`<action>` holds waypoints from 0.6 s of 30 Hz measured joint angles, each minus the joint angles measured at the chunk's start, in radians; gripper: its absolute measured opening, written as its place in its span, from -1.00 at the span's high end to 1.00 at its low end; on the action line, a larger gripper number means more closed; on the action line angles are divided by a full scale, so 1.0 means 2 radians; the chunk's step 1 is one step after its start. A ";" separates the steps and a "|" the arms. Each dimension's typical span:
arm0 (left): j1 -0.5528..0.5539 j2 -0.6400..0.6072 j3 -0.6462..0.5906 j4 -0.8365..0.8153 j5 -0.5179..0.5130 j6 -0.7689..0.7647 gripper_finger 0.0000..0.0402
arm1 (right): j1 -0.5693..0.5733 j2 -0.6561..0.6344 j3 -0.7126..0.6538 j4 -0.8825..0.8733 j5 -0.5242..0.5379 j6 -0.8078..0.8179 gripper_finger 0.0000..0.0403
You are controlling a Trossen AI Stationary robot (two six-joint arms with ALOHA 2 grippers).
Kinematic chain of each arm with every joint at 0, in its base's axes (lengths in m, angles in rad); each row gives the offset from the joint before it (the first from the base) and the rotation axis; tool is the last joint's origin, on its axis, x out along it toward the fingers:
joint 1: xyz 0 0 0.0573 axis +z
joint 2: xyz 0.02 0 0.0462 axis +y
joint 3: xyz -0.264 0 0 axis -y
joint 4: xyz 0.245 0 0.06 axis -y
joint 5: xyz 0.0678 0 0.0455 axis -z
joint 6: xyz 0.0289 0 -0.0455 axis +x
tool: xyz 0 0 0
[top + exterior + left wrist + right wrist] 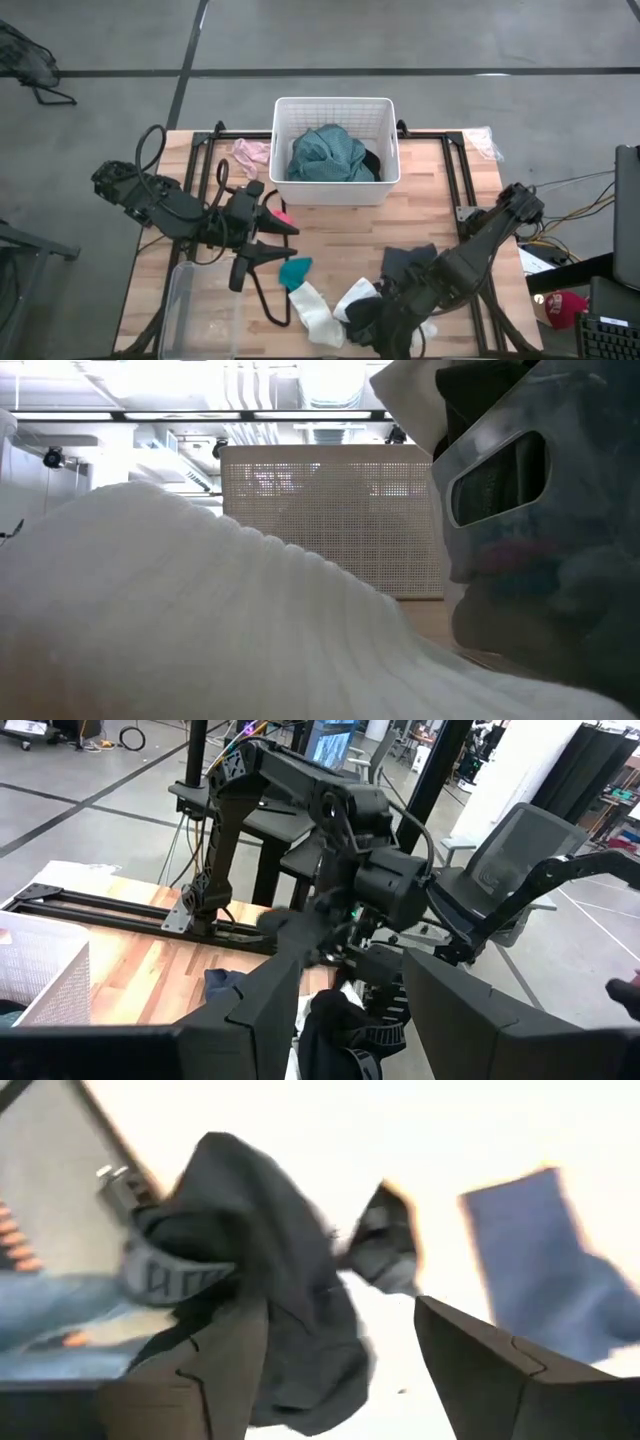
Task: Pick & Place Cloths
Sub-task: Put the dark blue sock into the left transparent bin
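From above we see the white slotted basket (pixel 335 105) at the middle of the bench's (pixel 420 215) far edge, with the large teal garment (pixel 328 155) bunched inside it and a dark piece (pixel 372 161) tucked against its right wall. A pale pink cloth (pixel 251 152) lies on the bench just left of the basket. The left claw (pixel 281 240) hangs over the middle of the bench with its fingers spread and nothing between them; a small bright pink bit (pixel 284 216) peeks out beside it and a teal bit (pixel 295 270) lies just under it. Toward the near edge lie two white socks (pixel 312 310), a dark grey piece (pixel 408 262) and a black piece (pixel 366 315) in a loose heap, and the right claw (pixel 392 322) is raised above them. A clear plastic tub (pixel 190 310) sits at the near left corner. In the low view a white sock (pixel 180 620) fills the foreground, with the basket (pixel 330 520) behind it. The left wrist view shows the right arm (pixel 350 850) bent over a dark cloth (pixel 335 1020). In the right wrist view we see the right claw's fingers (pixel 215 1370) parted, released, with the black waistbanded garment (pixel 260 1270) hanging loose between them.
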 joint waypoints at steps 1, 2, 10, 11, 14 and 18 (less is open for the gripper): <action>0.000 0.000 0.000 0.000 0.000 0.000 0.08 | 0.000 -0.001 0.003 -0.016 0.007 0.010 -0.25; 0.000 0.000 0.000 0.000 0.000 0.000 0.08 | -0.001 -0.004 0.005 -0.031 0.013 0.020 -0.27; 0.000 0.000 0.000 -0.008 0.000 -0.006 0.08 | -0.006 -0.046 -0.045 -0.056 0.025 0.083 -0.35; 0.000 0.000 0.000 -0.008 0.000 -0.007 0.08 | -0.006 -0.054 -0.056 -0.057 0.026 0.092 -0.35; 0.000 0.000 0.000 -0.008 0.000 -0.007 0.08 | -0.006 -0.083 -0.097 -0.054 0.026 0.121 -0.34; 0.000 0.000 0.000 -0.008 0.000 -0.007 0.08 | -0.006 -0.130 -0.175 -0.016 0.029 0.157 -0.30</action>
